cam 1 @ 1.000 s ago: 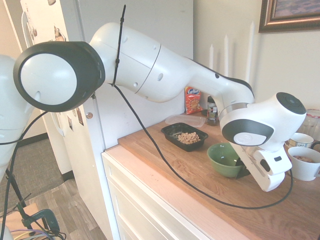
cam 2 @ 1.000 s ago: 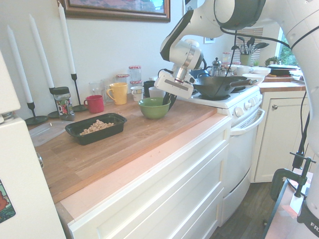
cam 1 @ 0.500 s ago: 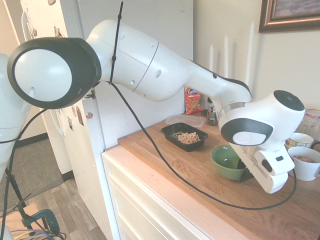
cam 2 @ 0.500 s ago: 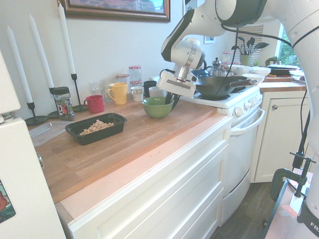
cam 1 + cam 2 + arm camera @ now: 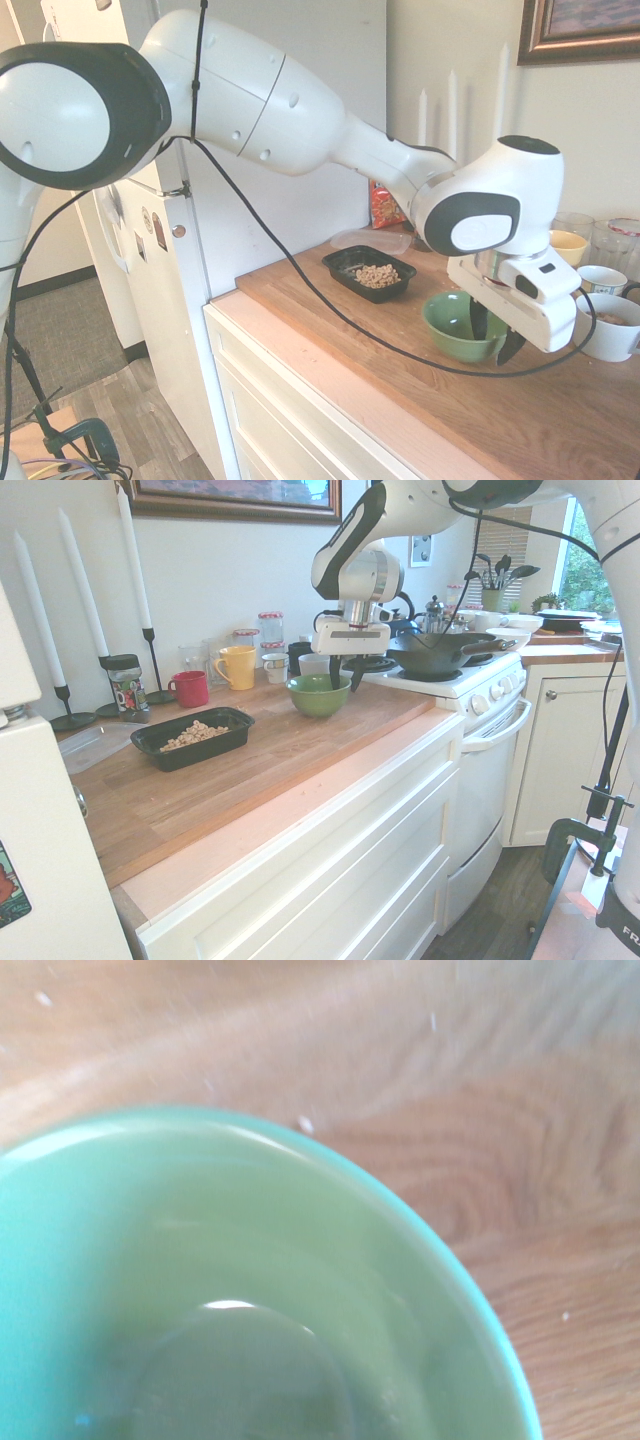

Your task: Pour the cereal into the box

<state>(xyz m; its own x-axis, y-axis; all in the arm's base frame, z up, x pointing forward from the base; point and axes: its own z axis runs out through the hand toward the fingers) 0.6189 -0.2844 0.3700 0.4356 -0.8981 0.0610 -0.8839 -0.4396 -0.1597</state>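
- Cereal is sitting as one small tan heap in the box, the black tray out on the wooden bench, well apart from the arm
- green bowl stands upright on the bench and the wrist view shows it bare inside, so the pour looks done to me
- gripper hangs just over the bowl's rim, pointing down, fingers spread apart with the rim between them
- what could go wrong: one finger looks very near the rim, so a sideways move before lifting clear could clip the bowl and slide or tip it
- mugs stand close behind the bowl, so a wide swing that way might knock one, and the white mug has something brownish in it that could spill
- count: one box, one green bowl, one yellow mug, one red mug, three white candles
- few pale crumbs on the bench near the bowl, too small to name
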